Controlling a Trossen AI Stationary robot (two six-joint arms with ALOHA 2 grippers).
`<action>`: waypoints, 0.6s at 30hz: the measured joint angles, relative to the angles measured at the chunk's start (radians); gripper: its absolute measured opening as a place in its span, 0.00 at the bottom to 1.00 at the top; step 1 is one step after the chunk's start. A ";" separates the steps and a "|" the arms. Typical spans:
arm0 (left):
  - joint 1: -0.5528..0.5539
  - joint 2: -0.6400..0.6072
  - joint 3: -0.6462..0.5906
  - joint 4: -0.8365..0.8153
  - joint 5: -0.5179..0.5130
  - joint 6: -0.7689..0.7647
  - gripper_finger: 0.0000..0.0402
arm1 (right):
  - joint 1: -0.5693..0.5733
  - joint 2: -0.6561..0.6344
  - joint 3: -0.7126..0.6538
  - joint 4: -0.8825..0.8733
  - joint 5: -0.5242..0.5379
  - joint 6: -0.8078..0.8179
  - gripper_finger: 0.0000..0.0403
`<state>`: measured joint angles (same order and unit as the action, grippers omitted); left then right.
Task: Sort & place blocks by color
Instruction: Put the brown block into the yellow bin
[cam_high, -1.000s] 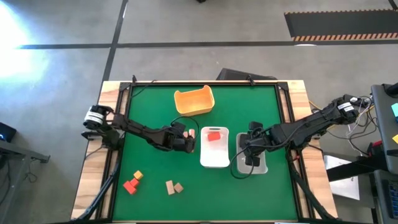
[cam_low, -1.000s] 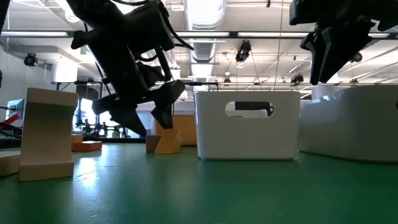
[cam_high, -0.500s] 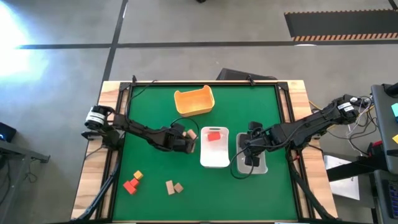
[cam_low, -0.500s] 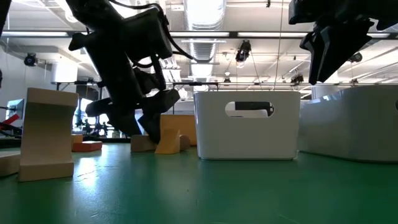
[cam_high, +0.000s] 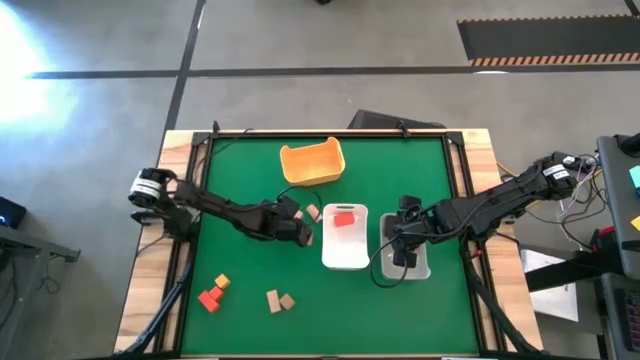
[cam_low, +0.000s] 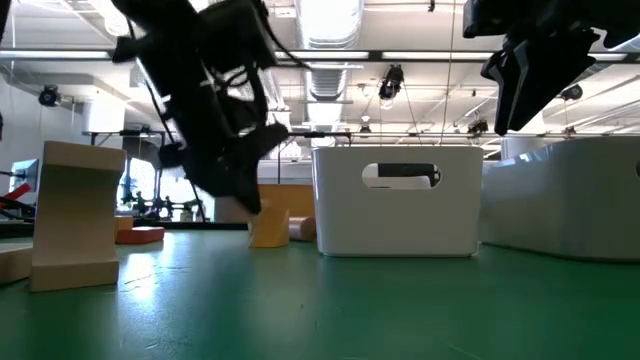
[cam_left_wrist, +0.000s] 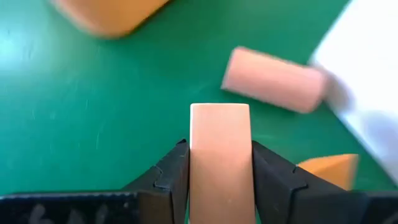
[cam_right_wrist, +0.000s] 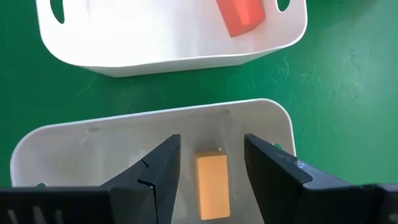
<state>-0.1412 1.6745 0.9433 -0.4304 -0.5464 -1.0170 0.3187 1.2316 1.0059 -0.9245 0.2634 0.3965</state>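
Note:
My left gripper (cam_high: 302, 233) hangs just left of the white tray (cam_high: 346, 252), shut on a tan block (cam_left_wrist: 221, 143). Another tan block (cam_left_wrist: 273, 79) and an orange wedge (cam_left_wrist: 329, 168) lie on the green mat below it. A red block (cam_high: 344, 219) lies in the white tray. My right gripper (cam_right_wrist: 211, 149) stands open above the clear tray (cam_high: 418, 268), where an orange block (cam_right_wrist: 211, 185) lies on the floor between and below its fingers. More red, orange and tan blocks (cam_high: 215, 293) lie at the near left. My left gripper pinches the tan block by its two opposite long sides (cam_left_wrist: 199, 163) between its two fingers. The fingers come from above, pointing down at the mat, and the block's end sticks out past the fingertips. The block is lifted clear of the mat.
The yellow-orange tub (cam_high: 312, 162) stands at the far middle of the mat. Two tan blocks (cam_high: 279, 300) lie near the front edge, one of them looming large at the left in the low view (cam_low: 75, 215). Bare mat lies at the near right.
My left gripper has shut on the tan block beside the white tray and lifted it clear of the mat, going up and slightly toward the table's left. The second tan block and the orange wedge have stayed on the mat.

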 joint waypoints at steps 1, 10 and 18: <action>0.003 -0.015 0.014 -0.014 0.002 0.038 0.29 | 0.000 0.000 0.000 0.000 0.000 0.000 0.41; 0.107 -0.101 0.181 -0.061 0.192 0.519 0.29 | 0.000 0.000 0.000 0.026 0.000 -0.031 0.41; 0.285 -0.093 0.341 -0.102 0.244 0.924 0.29 | 0.000 0.000 0.000 0.026 0.000 -0.049 0.41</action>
<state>0.1434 1.5815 1.2847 -0.5319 -0.3025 -0.0930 0.3187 1.2316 1.0058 -0.8987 0.2638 0.3480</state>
